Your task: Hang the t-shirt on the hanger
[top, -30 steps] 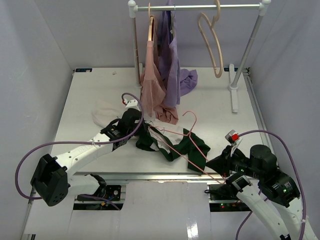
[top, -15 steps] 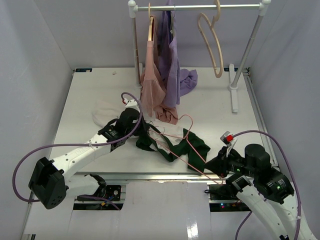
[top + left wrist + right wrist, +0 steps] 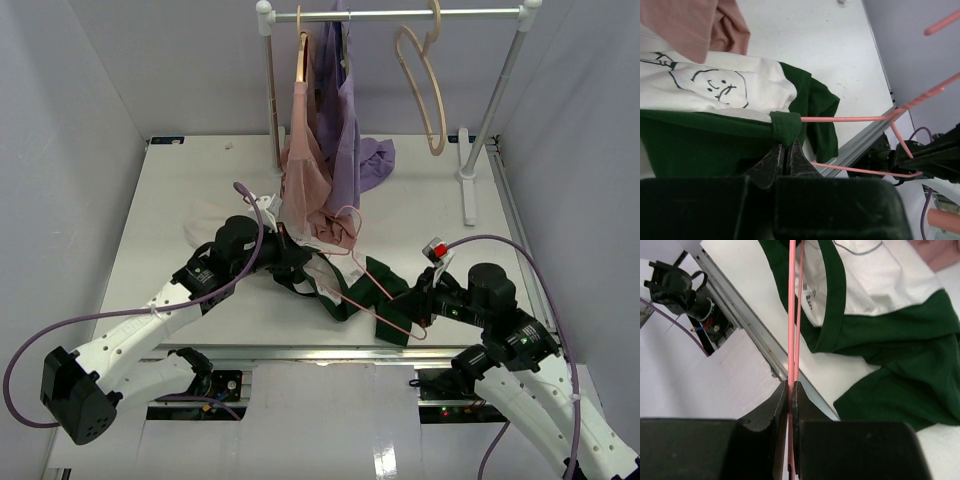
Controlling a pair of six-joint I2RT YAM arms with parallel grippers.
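Top view: right gripper (image 3: 418, 303) has swung left and away from the near edge over the last second, carrying the hanger (image 3: 356, 232) with it. The hook now sits just by the hems of the pink garment (image 3: 305, 170) and lilac garment (image 3: 350, 150) hanging on the rack. Left gripper (image 3: 292, 262) has also moved right and up, lifting the neckband of the t-shirt (image 3: 350, 292), which lies bunched on the table (image 3: 170, 180) at near-centre. More of the wire now lies across the shirt.

Left wrist view: fingers pressed together, pinching a dark green band of the shirt. One hanger arm runs right up to that band; I can't tell if it's actually inside the opening. The cream front with the face drawing lies flat to the left.

Right wrist view: fingers pressed together on the thin pink wire, which runs from the jaws out over the green neckband.

My read: threading is in progress and the shirt isn't on the hanger yet. The hook is close to the hanging clothes, so it could snag.
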